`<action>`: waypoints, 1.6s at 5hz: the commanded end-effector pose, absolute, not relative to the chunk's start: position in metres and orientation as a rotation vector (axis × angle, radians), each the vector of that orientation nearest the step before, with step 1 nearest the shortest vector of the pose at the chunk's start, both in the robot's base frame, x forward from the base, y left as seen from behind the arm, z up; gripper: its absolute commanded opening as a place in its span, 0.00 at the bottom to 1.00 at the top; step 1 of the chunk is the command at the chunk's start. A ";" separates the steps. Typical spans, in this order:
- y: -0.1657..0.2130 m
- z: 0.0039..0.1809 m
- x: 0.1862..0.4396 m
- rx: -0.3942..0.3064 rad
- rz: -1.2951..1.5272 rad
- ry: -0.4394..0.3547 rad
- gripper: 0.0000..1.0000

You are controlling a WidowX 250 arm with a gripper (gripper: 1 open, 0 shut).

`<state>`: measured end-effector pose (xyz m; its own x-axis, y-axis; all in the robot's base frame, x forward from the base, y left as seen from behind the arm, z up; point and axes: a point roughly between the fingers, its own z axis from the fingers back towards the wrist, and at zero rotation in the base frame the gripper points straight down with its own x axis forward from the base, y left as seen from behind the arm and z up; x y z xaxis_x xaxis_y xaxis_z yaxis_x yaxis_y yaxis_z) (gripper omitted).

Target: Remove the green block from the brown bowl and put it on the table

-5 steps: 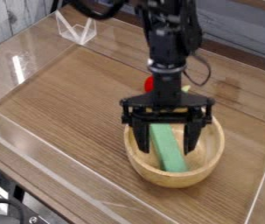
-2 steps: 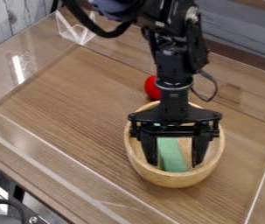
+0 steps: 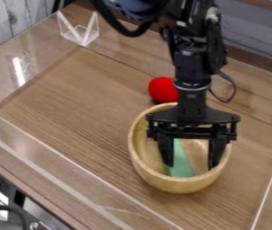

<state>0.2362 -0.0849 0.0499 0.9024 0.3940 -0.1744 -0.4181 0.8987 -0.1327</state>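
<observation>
The brown bowl [image 3: 145,171], light tan wood with a thick rim, sits on the table [image 3: 66,108] toward the front right. Inside it lies the green block [image 3: 184,163], a flat light green bar leaning along the bowl's floor. My gripper [image 3: 193,160] reaches straight down into the bowl, open, its black fingers [image 3: 163,151] straddling the block on either side. The fingers hide part of the block, and I cannot tell whether they touch it.
A red round toy fruit [image 3: 162,88] rests on the table just behind the bowl, left of the arm. Clear acrylic walls [image 3: 18,54] ring the tabletop. A small clear stand [image 3: 78,32] sits at the back left.
The arm has shifted to the right and lowered deeper into the bowl, fingers still spread. The red fruit behind it is now uncovered. The block has not visibly moved.
</observation>
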 end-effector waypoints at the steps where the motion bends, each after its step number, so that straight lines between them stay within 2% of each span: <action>1: -0.091 0.064 0.237 -0.192 0.436 0.105 1.00; 3: -0.097 0.074 0.226 -0.197 0.482 0.101 1.00; 5: -0.095 0.063 0.221 -0.186 0.363 0.114 1.00; 6: -0.088 0.060 0.223 -0.180 0.399 0.121 1.00; 8: -0.074 0.042 0.222 -0.169 0.381 0.135 1.00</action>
